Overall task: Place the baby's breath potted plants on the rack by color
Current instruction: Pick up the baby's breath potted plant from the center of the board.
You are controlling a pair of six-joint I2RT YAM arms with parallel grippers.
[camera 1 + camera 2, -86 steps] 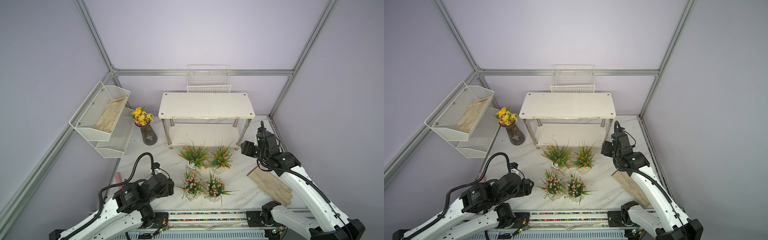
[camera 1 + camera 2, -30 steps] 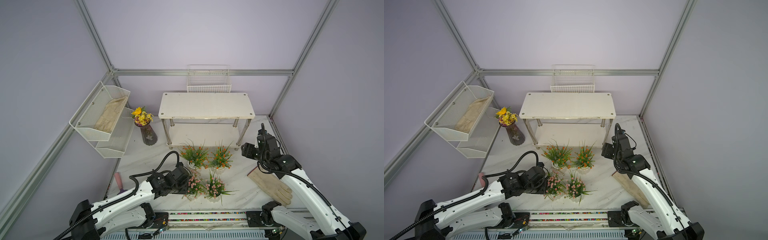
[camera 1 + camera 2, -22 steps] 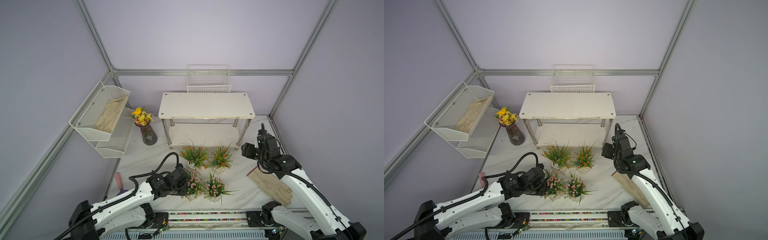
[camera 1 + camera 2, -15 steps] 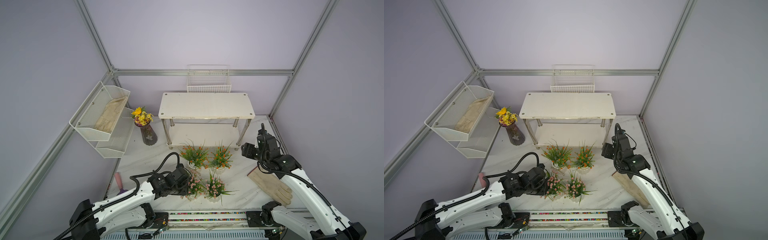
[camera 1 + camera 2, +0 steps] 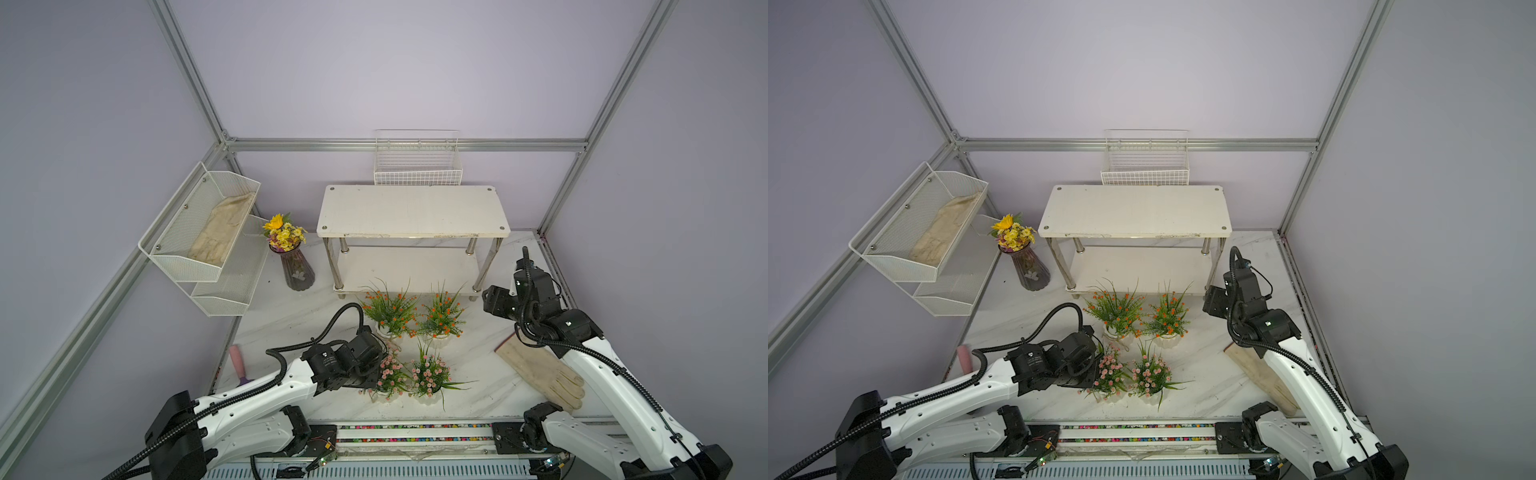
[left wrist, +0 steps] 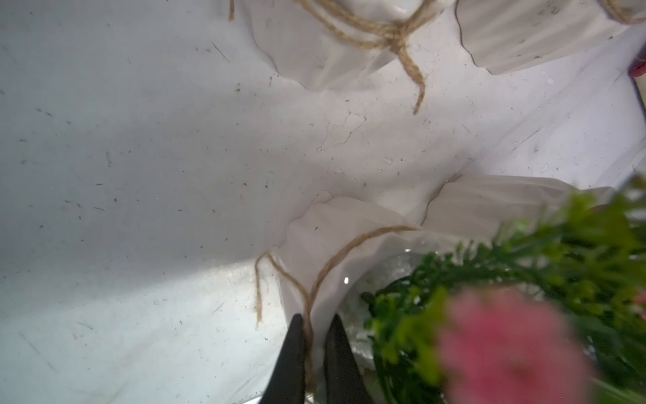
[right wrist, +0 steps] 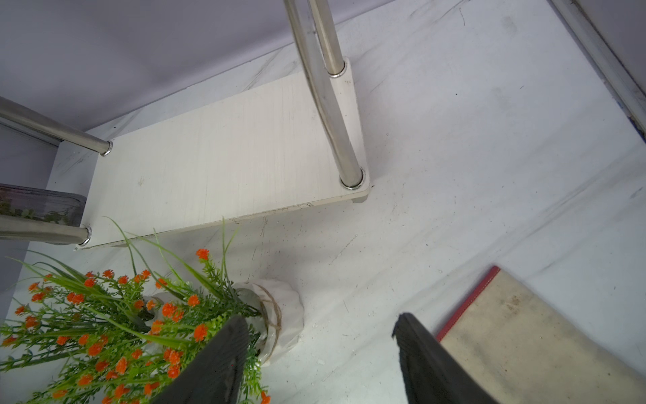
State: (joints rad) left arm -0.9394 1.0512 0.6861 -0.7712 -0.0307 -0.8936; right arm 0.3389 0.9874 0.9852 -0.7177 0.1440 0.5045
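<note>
Four baby's breath potted plants in white ribbed pots stand on the table in front of the rack (image 5: 411, 212). Two orange ones (image 5: 388, 309) (image 5: 442, 313) are nearer the rack, and two pink ones (image 5: 390, 374) (image 5: 428, 374) are nearer the front. My left gripper (image 6: 316, 335) is shut on the rim and twine of the left pink plant's pot (image 6: 325, 245), which rests on the table. My right gripper (image 7: 320, 318) hangs open beside the right orange plant (image 7: 276, 314), holding nothing. Both boards of the rack are bare.
A yellow bouquet in a dark vase (image 5: 293, 259) stands left of the rack. Mesh wall baskets (image 5: 199, 237) hang at the left, a wire basket (image 5: 417, 166) behind the rack. A beige glove (image 5: 540, 376) lies right, under my right arm. A pink-handled tool (image 5: 239, 365) lies front left.
My left arm reached in from the front left to the left pink plant, and its jaws closed on the pot's rim. The right arm has barely moved.
</note>
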